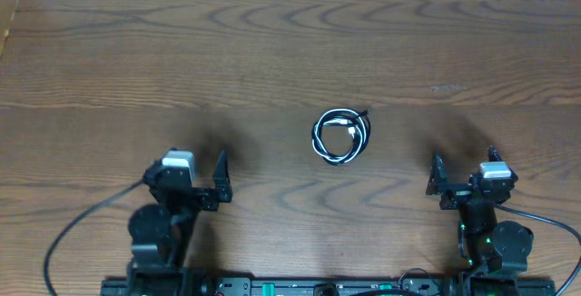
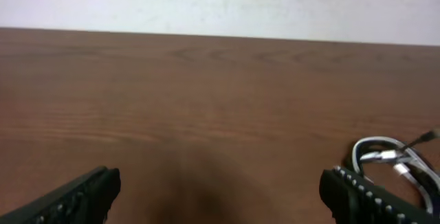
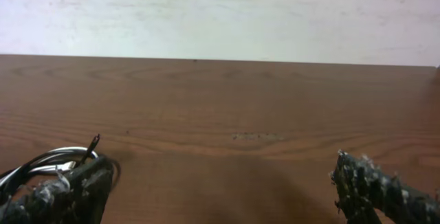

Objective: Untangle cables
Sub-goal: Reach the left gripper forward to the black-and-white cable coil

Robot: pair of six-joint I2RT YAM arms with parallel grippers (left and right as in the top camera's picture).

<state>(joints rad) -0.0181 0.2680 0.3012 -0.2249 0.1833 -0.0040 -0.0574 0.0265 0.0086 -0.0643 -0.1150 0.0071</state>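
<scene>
The cables [image 1: 340, 137], one black and one white, lie wound together in a small round coil on the wooden table [image 1: 272, 42], near its middle. A thin plug end sticks out at the coil's upper right. My left gripper [image 1: 191, 182] stands open, to the left of the coil and nearer the front, with nothing between its fingers. My right gripper [image 1: 465, 176] is open too, off to the coil's right. In the left wrist view the cables [image 2: 393, 159] show just past the right finger [image 2: 357, 196]. In the right wrist view the cables [image 3: 41, 162] sit behind the left finger [image 3: 72, 189].
The arms' thick black wires [image 1: 73, 232] [image 1: 545, 219] loop over the front of the table on both sides. A black base rail [image 1: 318, 287] runs along the front edge. A pale wall [image 3: 220, 11] rises behind the table's far edge.
</scene>
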